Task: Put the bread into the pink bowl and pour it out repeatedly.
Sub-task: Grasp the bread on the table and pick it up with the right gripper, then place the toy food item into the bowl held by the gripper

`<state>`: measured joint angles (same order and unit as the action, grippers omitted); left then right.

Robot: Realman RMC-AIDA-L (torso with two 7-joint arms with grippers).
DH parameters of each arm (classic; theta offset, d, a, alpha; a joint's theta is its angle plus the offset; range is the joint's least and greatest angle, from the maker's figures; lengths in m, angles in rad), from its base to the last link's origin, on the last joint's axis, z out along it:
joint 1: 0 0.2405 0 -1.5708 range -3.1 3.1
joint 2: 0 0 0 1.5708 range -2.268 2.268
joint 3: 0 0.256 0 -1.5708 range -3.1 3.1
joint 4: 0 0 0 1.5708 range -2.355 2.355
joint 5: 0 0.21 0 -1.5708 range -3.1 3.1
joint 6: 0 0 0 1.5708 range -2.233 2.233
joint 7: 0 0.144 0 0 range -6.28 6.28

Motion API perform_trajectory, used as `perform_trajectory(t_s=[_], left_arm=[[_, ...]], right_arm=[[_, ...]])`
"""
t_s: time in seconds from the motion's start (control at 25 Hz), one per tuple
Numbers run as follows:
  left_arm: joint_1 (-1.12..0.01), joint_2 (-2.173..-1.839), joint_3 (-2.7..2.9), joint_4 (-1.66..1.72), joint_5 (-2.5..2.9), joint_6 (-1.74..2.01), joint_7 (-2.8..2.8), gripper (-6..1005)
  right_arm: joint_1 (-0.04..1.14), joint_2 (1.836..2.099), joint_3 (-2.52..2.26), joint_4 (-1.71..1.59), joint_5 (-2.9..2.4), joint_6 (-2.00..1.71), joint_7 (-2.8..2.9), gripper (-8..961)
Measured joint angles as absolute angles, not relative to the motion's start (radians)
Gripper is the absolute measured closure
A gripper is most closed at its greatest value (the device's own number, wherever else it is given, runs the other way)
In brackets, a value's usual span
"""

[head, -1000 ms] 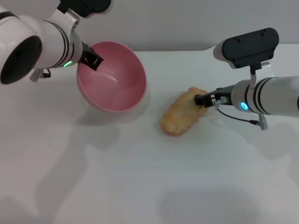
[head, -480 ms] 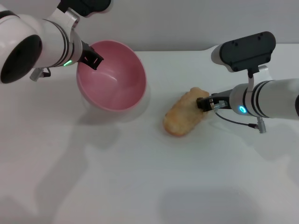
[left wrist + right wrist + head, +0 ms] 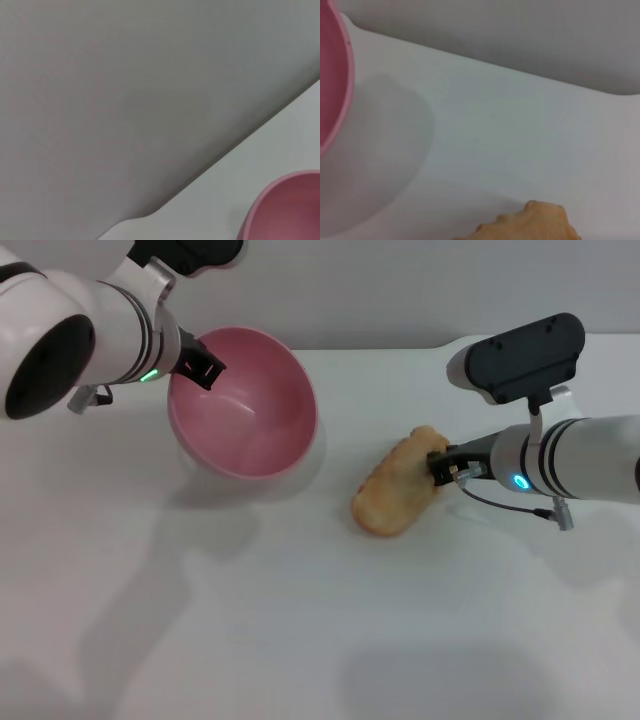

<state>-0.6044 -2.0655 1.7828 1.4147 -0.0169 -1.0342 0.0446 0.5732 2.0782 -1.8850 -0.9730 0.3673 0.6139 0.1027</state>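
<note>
The right gripper (image 3: 441, 464) has closed in over the last second and is still closing on the far end of the elongated pale-tan bumpy toy bread (image 3: 395, 494), which has shifted slightly and lies on the white table (image 3: 300, 620), well apart from the bowl. The left gripper (image 3: 200, 368) still clamps the rim of the round matte pink plastic bowl (image 3: 245, 405), tilted toward the bread. Grasp is not yet made; lifting it to the bowl is probably next.
</note>
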Motion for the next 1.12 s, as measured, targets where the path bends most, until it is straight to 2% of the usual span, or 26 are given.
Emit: perform_trajectory(t_s=[0.48, 0.92, 1.12], left_arm=[[-0.597, -2.068, 1.799, 1.411, -0.027, -1.031, 0.034, 950], [-0.602, -2.069, 1.833, 1.389, -0.072, -1.015, 0.032, 950], [-0.606, -2.069, 1.834, 1.387, -0.097, -0.997, 0.030, 950]], right_arm=[[0.456, 2.077, -1.846, -1.351, 0.230, 0.753, 0.102, 827], [0.441, 2.077, -1.854, -1.683, 0.170, 0.895, 0.102, 874], [0.444, 2.078, -1.868, -1.714, 0.168, 0.910, 0.102, 880]])
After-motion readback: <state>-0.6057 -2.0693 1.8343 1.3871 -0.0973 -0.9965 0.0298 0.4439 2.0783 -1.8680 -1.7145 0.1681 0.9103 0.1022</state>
